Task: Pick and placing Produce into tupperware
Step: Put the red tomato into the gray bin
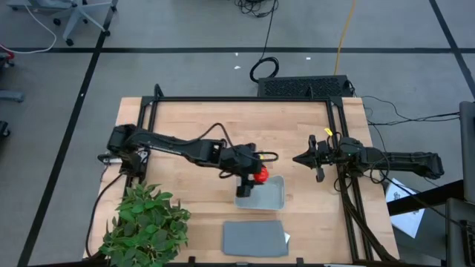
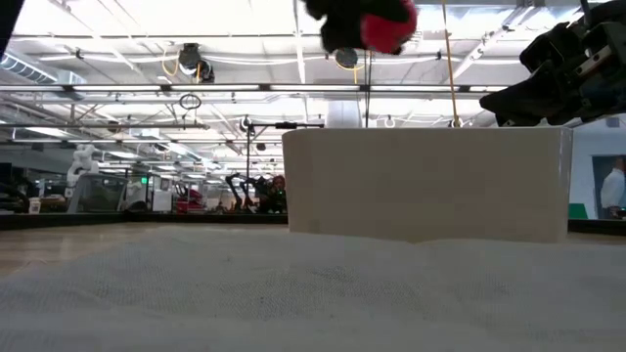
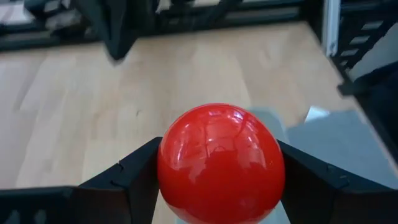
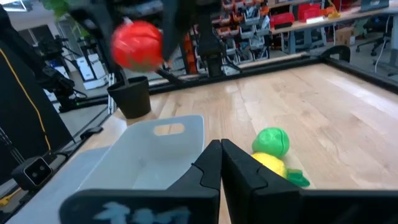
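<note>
My left gripper (image 1: 251, 176) is shut on the red round produce (image 1: 260, 175) and hangs above the pale grey-blue tupperware (image 1: 261, 194), near its far left corner. The low view shows the red produce (image 2: 389, 24) high over the tupperware's wall (image 2: 425, 181). The green round produce (image 4: 272, 142) and the yellow one with a green tip (image 4: 268, 164) lie together on the wood beside the tupperware (image 4: 155, 155), close to my right gripper (image 4: 221, 155). My right gripper (image 1: 300, 158) is shut and sits right of the tupperware, touching nothing. My left gripper pinches the red round produce between its two fingers (image 3: 134, 177), one on each side of the ball's widest part (image 3: 171, 168). The fingers come in at a slant. The ball is lifted clear, over the tupperware.
A flat darker grey cloth (image 1: 254, 237) lies near the table's near edge, just below the tupperware. A big leafy green plant (image 1: 145, 222) stands at the near left corner. A black frame (image 1: 245, 99) runs along the far edge and both sides. Bare wood lies between the arms.
</note>
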